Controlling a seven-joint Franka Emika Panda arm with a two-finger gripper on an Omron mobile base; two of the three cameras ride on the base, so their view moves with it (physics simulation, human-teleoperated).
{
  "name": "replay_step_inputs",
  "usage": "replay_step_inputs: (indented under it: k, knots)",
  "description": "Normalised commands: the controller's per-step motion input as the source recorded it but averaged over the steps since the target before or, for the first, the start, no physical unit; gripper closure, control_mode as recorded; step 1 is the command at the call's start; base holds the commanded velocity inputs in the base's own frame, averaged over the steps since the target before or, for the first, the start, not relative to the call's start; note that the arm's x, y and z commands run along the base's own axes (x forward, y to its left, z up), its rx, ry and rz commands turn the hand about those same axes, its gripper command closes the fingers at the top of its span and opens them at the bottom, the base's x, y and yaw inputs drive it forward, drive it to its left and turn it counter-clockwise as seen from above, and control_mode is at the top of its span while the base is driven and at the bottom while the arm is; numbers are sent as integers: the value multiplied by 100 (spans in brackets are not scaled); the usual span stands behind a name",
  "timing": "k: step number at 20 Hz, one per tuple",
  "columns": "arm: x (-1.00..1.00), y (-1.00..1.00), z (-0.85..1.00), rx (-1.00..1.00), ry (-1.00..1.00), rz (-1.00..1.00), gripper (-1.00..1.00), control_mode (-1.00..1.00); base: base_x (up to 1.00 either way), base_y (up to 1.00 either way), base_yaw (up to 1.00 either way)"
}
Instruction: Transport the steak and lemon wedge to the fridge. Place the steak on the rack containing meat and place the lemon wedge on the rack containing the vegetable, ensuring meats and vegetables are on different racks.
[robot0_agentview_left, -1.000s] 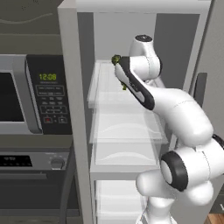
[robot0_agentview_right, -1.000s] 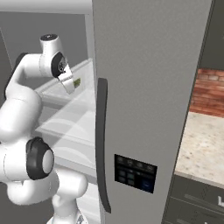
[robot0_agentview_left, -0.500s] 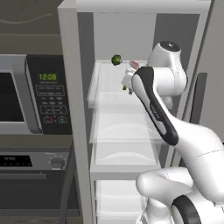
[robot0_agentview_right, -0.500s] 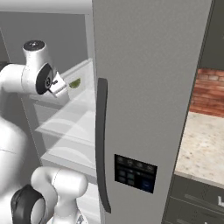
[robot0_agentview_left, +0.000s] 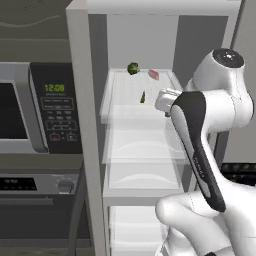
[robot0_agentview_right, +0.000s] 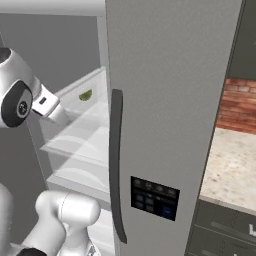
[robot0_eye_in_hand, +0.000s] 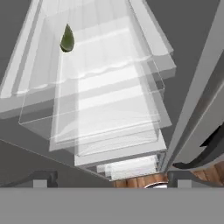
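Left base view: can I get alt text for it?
An open fridge with white shelves; on the top shelf sit a broccoli floret, a pink meat chunk and a thin green lemon wedge. The white robot arm stands in front.

Fridge (robot0_agentview_right: 165, 100) finished in grey steel tone; black dispenser panel (robot0_agentview_right: 154, 197) and dark handle (robot0_agentview_right: 116, 165) set on door. Shelves (robot0_agentview_left: 137, 95) rendered white, translucent. Lemon wedge (robot0_eye_in_hand: 67, 39) coloured olive green. Vegetable (robot0_agentview_left: 132, 68) shown dark green; meat (robot0_agentview_left: 153, 74) light pink. Microwave (robot0_agentview_left: 35, 107) black, green digits displayed. Brick wall (robot0_agentview_right: 240, 105) patterned red-brown; counter (robot0_agentview_right: 232, 167) speckled beige.
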Motion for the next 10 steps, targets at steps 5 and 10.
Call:
replay_step_inputs:
  k: [5,10]
  knots:
    - [-89,-41,17,-1,-7,2,-100,-100,0,0,0]
    - [-73,-38,10,-4,-2,0,-100,-100,0,0,0]
